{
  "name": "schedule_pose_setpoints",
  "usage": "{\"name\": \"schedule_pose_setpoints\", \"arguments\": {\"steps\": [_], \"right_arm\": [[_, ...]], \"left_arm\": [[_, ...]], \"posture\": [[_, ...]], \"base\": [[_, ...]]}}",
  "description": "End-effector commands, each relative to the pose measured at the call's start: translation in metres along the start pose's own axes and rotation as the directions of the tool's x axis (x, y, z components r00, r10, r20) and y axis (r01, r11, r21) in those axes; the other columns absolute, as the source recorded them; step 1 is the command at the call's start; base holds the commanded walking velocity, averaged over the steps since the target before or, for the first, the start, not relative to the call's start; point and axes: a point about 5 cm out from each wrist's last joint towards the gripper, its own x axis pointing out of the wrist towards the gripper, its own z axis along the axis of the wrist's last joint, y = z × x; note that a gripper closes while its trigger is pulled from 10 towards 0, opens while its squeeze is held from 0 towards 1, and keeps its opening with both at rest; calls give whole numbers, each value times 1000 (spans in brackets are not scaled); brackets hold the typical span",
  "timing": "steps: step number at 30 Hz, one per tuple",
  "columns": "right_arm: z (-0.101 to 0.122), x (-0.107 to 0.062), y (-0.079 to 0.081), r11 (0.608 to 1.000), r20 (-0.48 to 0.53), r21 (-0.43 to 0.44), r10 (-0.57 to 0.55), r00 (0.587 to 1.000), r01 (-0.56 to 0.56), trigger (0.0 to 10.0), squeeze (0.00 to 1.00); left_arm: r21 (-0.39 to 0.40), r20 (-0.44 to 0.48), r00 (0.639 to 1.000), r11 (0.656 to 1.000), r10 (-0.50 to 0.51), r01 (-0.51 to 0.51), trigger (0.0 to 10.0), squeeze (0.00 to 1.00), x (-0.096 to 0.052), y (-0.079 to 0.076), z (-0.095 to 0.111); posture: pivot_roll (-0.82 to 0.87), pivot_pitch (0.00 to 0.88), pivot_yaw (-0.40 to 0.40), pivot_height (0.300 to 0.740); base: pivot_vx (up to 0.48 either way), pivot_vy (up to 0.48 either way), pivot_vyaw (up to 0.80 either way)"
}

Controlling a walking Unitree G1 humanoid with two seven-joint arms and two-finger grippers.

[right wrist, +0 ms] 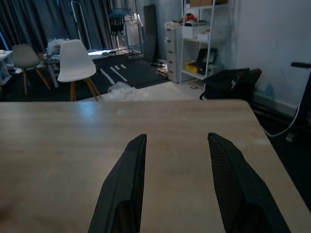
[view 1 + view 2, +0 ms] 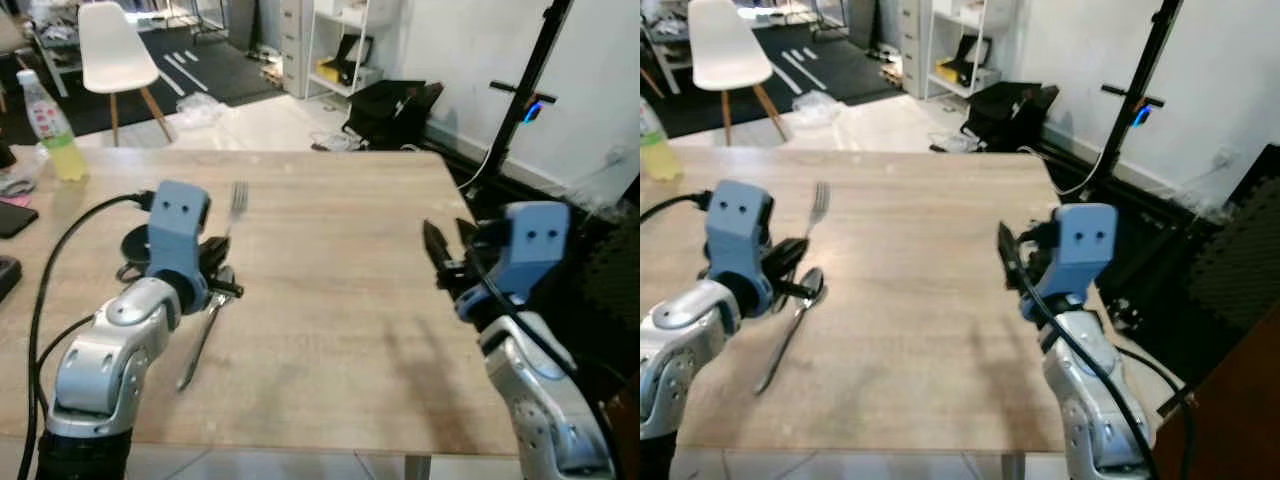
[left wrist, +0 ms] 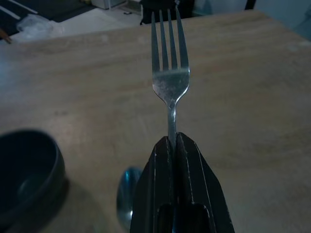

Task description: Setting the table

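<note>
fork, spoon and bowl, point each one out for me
fork (image 3: 170, 82), left wrist view, on the base of the tines.
spoon (image 2: 790, 330), right eye view, on the handle lying on the table.
bowl (image 3: 26, 170), left wrist view, on the dark inner wall.

A silver fork (image 3: 170, 82) is clamped by its handle in the left claw (image 3: 176, 145), tines pointing away over the wooden worktop (image 2: 340, 300). A silver spoon (image 2: 205, 330) lies flat beneath it, beside a dark bowl (image 3: 26, 174).
</note>
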Motion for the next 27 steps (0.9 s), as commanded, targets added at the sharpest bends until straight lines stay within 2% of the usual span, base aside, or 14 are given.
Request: {"name": "schedule_pose_setpoints", "arguments": {"steps": [1,8,12,14,15,16,18,22,25,27], "right_arm": [[-1,-1,4,1000,0,9,10,1000,-10,10000,0],[-1,-1,4,1000,-1,9,8,1000,-8,10000,0],[-1,-2,4,1000,0,9,7,1000,-7,10000,0],[-1,-2,4,1000,0,9,7,1000,-7,10000,0],[0,-2,3,1000,1,8,6,1000,-6,10000,0],[0,-2,3,1000,1,8,6,1000,-6,10000,0],[0,-3,2,1000,1,5,4,1000,-4,10000,0],[-1,-3,2,1000,0,3,8,1000,-8,10000,0],[-1,0,2,1000,-1,3,19,1000,-19,10000,0],[-2,1,3,1000,0,3,24,1000,-24,10000,0]], "left_arm": [[4,-9,1000,1000,7,-7,10000,0,-2,3,-2],[5,-14,1000,1000,-17,17,10000,0,-2,-1,0],[-19,-83,990,994,-112,111,10000,0,-5,-10,-3],[-18,-104,986,992,-128,126,10000,0,-6,-12,-4],[-17,-127,978,986,-169,168,10000,0,-9,-15,-5],[-17,-127,978,986,-169,168,10000,0,-9,-15,-5],[13,-227,930,954,-289,300,10000,0,-22,-28,-10],[17,-244,935,963,-257,269,10000,0,-20,-28,-11],[-56,-254,958,991,-131,120,10000,0,0,-29,-12],[-79,-275,957,994,-90,70,10000,0,9,-33,-16]], "posture": [[62,129,40,740],[63,129,40,740],[64,130,42,740],[65,131,43,740],[67,133,45,740],[67,133,45,740],[76,137,50,740],[76,137,50,740],[98,134,42,740],[98,134,42,740]], "base": [[0,0,0],[0,0,0],[0,0,0],[0,0,0],[0,0,0],[0,0,0],[0,0,0],[0,0,0],[0,0,0],[0,0,0]]}}
